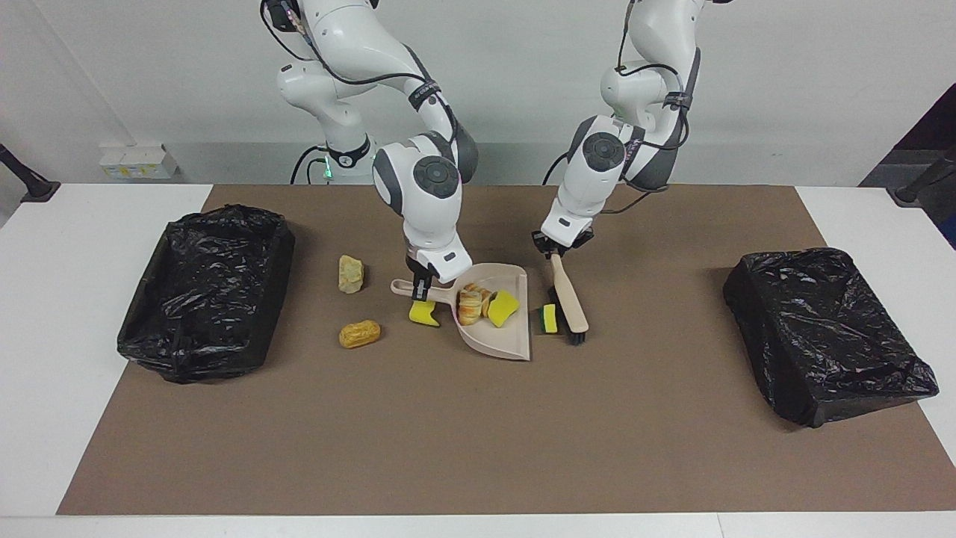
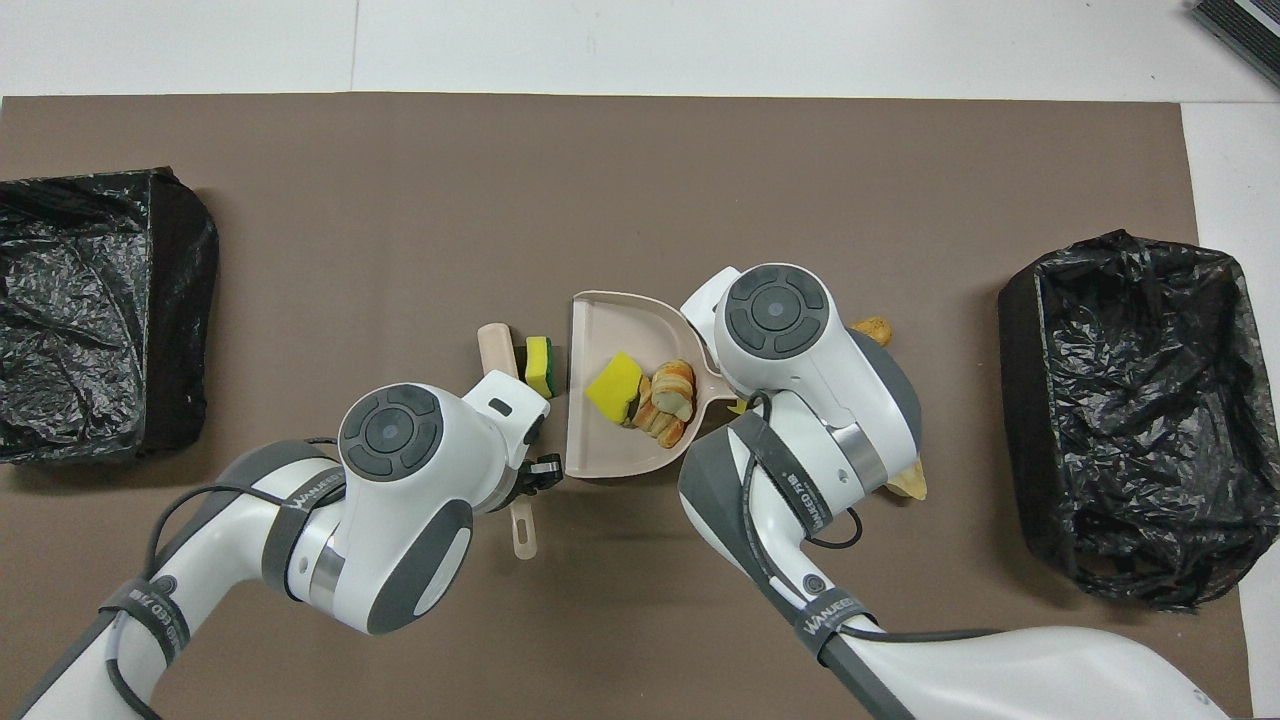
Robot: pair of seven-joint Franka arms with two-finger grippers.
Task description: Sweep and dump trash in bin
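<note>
On the brown mat: we see the dustpan (image 1: pixel 499 323) lying flat midway between the two lined bins, its mouth turned toward the left arm's end of the table.
Right gripper (image 1: pixel 420 287): we read it as clamped on the dustpan's handle (image 1: pixel 418 288), low at the mat.
Left gripper (image 1: pixel 555 252): closed round the top of the brush (image 1: pixel 569 302), whose black bristles rest on the mat just beside the pan's mouth.
Trash in the pan: a croissant (image 1: pixel 470 304) and a yellow sponge (image 1: pixel 503 308) lie together inside.
Trash at the lip: a green-backed sponge (image 1: pixel 549 318) sits between bristles and pan edge; we judge it the piece now being swept.
Trash still loose: a yellow chunk (image 1: pixel 424 314) under the handle, a pale lump (image 1: pixel 350 273) and a bread roll (image 1: pixel 359 334) toward the bin (image 1: pixel 208 291) at the right arm's end.
Risk one: a glancing stroke may flick the green-backed sponge past the lip instead of in.
Risk two: brush pressure could push the pan back if the handle grip is loose.
Risk three: tilting the pan on lifting may roll the croissant out.
Risk four: the chunk under the handle is easily missed, or nudged away.
</note>
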